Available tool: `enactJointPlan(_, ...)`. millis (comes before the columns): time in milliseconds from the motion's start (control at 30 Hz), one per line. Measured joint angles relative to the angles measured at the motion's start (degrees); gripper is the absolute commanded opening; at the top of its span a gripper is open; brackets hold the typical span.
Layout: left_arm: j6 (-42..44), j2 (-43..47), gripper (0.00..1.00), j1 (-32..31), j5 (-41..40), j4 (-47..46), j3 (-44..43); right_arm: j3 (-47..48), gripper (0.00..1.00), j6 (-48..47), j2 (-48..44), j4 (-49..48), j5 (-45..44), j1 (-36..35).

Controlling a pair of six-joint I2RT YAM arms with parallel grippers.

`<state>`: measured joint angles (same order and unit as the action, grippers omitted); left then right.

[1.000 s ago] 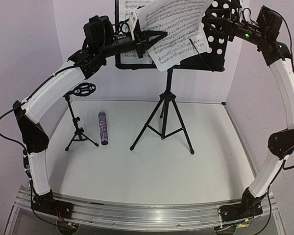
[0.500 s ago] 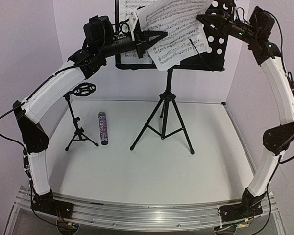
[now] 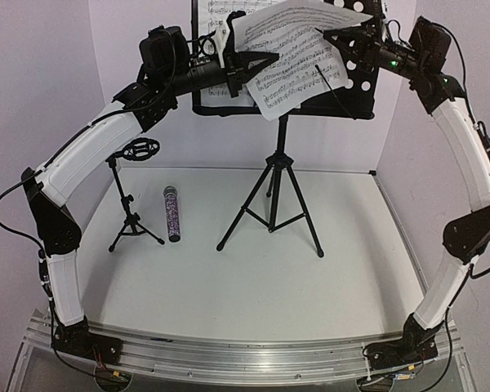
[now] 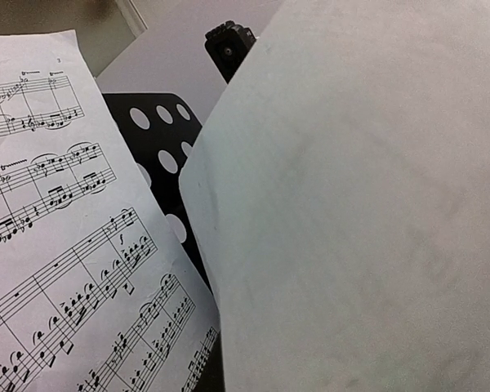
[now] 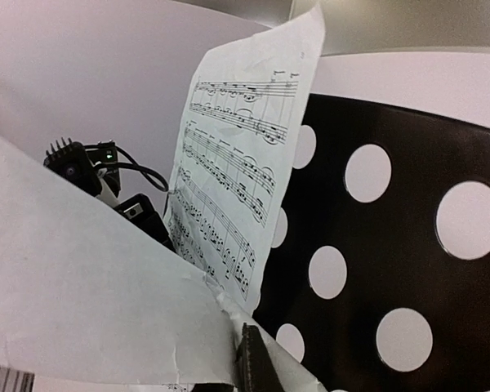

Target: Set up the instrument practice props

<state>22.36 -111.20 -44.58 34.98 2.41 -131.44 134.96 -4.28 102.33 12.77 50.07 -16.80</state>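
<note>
Left gripper (image 3: 257, 64) fingers pressed together, pinching left edge of loose sheet (image 3: 298, 61). Right gripper (image 3: 333, 34) nipping its right edge. Sheet held in air before music stand (image 3: 363, 82); microphone (image 3: 172, 214) flat on table (image 3: 351, 245).

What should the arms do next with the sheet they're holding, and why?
Probably ease the held sheet back and level it against the desk's bare right half. The left gripper and right gripper both pinch it, but it hangs tilted and curled in front, while the other sheet already rests on its left.
</note>
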Motion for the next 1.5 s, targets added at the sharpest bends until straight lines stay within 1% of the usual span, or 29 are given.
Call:
enactJointPlan(167, 0.5, 0.1, 0.19, 0.0, 0.1, -0.3, 0.4, -5.2, 0.00, -1.7, -3.6, -0.1, -4.3, -0.2)
enactJointPlan(400, 1.0, 0.3, 0.30, 0.0, 0.5, -0.5, 1.9, -10.5, 0.00, -3.4, -9.1, 0.5, -12.7, -0.2)
enactJointPlan(567, 1.5, 0.9, 0.34, 0.0, 0.6, -0.9, 2.6, -10.9, 0.00, -4.8, -11.0, 2.9, -17.3, -0.2)
enactJointPlan(667, 1.5, 1.6, 0.33, 0.0, 0.6, -1.5, 3.6, -10.8, 0.00, -6.2, -11.5, 5.3, -19.6, -0.2)
enactJointPlan(733, 1.5, 2.0, 0.30, 0.0, 0.6, -1.7, 4.2, -10.1, 0.00, -7.1, -11.6, 7.7, -20.9, -0.2)
enactJointPlan(933, 0.9, 2.7, 0.12, 0.0, 1.0, -2.5, 4.8, -8.9, 0.00, -9.5, -11.8, 13.3, -24.3, -0.2)
enactJointPlan(1000, 0.1, 2.8, 0.09, 0.0, 1.0, -2.7, 4.8, -8.8, 0.00, -10.1, -11.9, 14.8, -25.3, -0.2)
enactJointPlan(1100, -0.7, 2.8, 0.01, 0.0, 1.4, -2.9, 4.8, -8.5, 0.00, -10.7, -12.0, 16.3, -26.3, -0.2)
enactJointPlan(1333, -4.5, 2.8, 0.00, -0.1, 1.2, -3.0, 5.2, -7.9, 0.00, -11.5, -12.8, 18.7, -28.0, -0.2)
enactJointPlan(1500, -8.0, 2.6, 0.00, -0.5, -0.6, -3.5, 5.2, -7.7, 0.00, -12.2, -13.2, 19.4, -29.5, -0.2)
